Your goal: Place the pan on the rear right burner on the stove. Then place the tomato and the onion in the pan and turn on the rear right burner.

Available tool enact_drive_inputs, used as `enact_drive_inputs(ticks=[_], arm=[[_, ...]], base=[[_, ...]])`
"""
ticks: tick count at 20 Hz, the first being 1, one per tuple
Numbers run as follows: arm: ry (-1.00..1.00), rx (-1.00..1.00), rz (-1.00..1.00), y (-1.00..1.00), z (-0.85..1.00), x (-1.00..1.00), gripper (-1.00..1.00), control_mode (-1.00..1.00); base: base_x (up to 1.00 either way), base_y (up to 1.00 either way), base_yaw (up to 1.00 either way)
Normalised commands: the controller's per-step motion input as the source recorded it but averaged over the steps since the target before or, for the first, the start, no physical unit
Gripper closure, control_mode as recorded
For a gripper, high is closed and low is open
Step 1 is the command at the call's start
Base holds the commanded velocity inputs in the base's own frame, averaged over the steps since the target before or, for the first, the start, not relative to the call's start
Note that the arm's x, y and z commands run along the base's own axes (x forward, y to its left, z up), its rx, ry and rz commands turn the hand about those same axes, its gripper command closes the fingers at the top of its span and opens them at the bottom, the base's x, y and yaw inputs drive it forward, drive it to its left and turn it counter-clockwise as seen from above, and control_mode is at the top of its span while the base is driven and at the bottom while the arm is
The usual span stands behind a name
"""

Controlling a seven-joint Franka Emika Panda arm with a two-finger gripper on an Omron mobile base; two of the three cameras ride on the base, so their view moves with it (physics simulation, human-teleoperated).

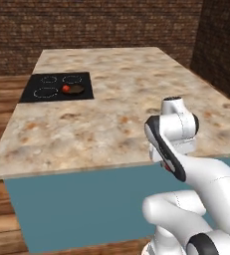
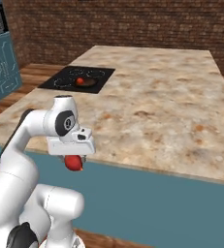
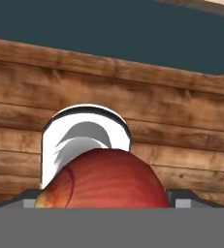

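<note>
Marbled beige stone covers the tabletop (image 1: 121,99) in the left base view, with the stove (image 1: 57,86) set flush into it at about 10 o'clock from the folded white arm. On the black glass, the pan (image 1: 76,89) rests at the near right corner of the cooktop, by one of the white rings, and the tomato (image 1: 65,88) lies at its 9 o'clock edge, touching or just inside the rim; which one I cannot tell. The arm is tucked low in front of the tabletop's near edge, well apart from the stove.

From the right base view, the stove (image 2: 77,79) lies at about 12 o'clock from the arm's wrist, far across the tabletop (image 2: 162,101). The pan (image 2: 88,82) and tomato (image 2: 79,81) show there as a dark disc with a bright red spot at its 9 o'clock side. Below the tabletop's edge, against the blue cabinet front (image 2: 147,198), the claw (image 2: 74,161) points down and pinches the onion (image 2: 75,163), a red bulb hanging right under the hand.

The hand view looks down at the wooden floor (image 3: 133,111). The onion (image 3: 104,179) sits between the jaws at 6 o'clock, its red striped skin bulging up.
</note>
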Motion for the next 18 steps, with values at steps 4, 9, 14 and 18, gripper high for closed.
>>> enact_drive_inputs(ticks=[4,9,14,18], arm=[[0.00,0.00,0.00,0.00,0.00,0.00,1.00,1.00],[0.00,0.00,0.00,0.00,0.00,0.00,1.00,1.00],[0.00,0.00,0.00,0.00,0.00,0.00,1.00,1.00],[0.00,0.00,0.00,0.00,0.00,0.00,1.00,1.00]], base=[[-0.12,0.93,0.00],[0.00,1.00,0.00],[0.00,1.00,0.00],[0.00,1.00,0.00]])
